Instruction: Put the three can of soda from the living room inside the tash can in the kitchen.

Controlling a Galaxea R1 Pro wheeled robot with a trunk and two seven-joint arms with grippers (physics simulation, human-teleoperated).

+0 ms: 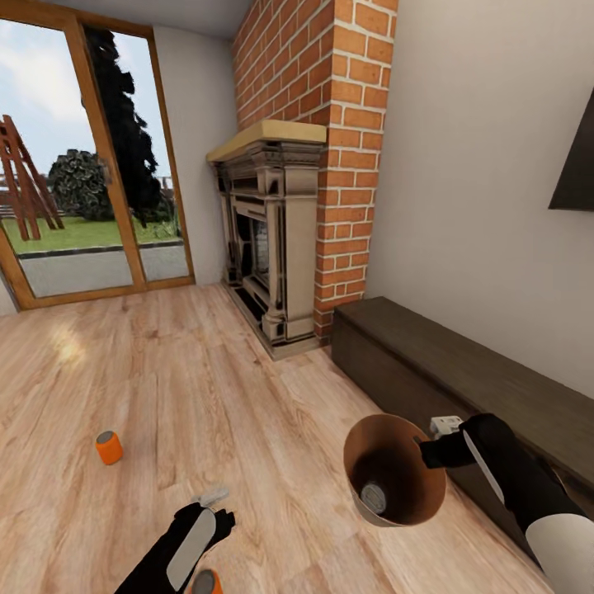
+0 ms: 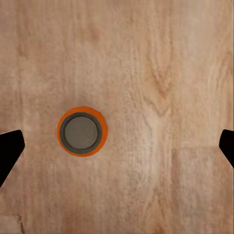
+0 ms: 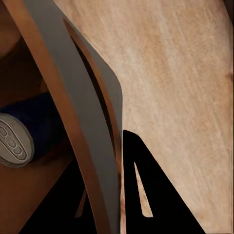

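While the tash can (image 1: 394,470) is held by the right gripper (image 1: 431,452), an upright orange soda can (image 2: 81,131) is seen directly beneath the wide-open left gripper (image 2: 117,146), off-centre towards one fingertip (image 2: 9,151).

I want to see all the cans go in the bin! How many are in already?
One: the blue can lies inside the trash can, held by the right gripper. The open left gripper hovers over an orange can. Another orange can waits on the floor.
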